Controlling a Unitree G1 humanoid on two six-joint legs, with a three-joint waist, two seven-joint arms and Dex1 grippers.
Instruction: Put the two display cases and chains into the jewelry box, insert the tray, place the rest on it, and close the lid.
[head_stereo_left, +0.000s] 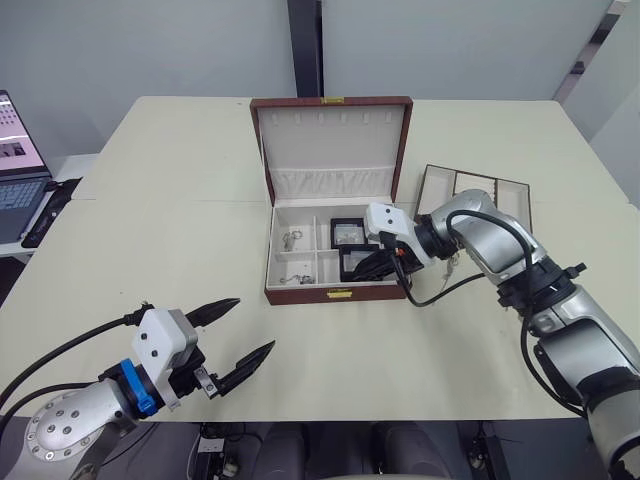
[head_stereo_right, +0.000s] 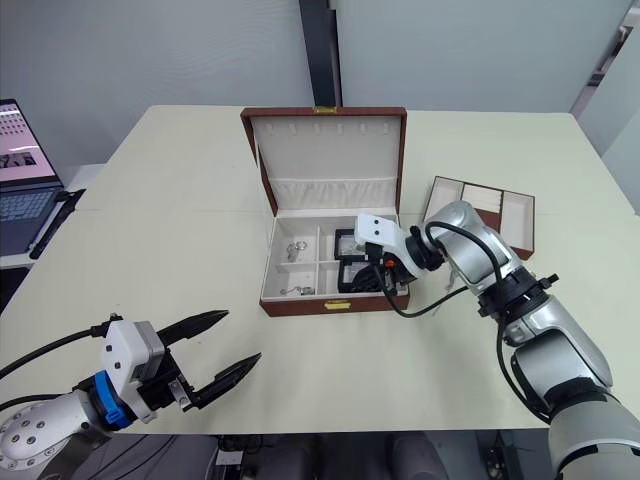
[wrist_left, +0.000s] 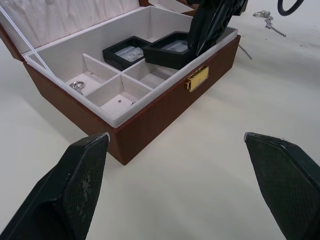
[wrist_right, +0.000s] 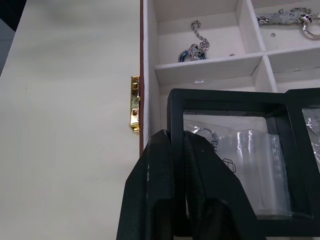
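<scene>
step: second display case (wrist_right: 235, 150) going into jewelry box (head_stereo_left: 335, 293), 3 o'clock bay | right gripper (wrist_right: 172, 150) clamps its frame | left gripper (head_stereo_left: 235, 333) agape, idle | next: lower flat, release

Both display cases (head_stereo_left: 352, 247) apparently inside box (head_stereo_left: 330, 240)

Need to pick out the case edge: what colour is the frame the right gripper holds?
Black, around a clear window; the display case shows best in the right wrist view.

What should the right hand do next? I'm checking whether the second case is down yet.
Probably lower and release: the right hand pinches the second display case by its edge, tilted over the jewelry box, beside the first display case already lying flat.
</scene>
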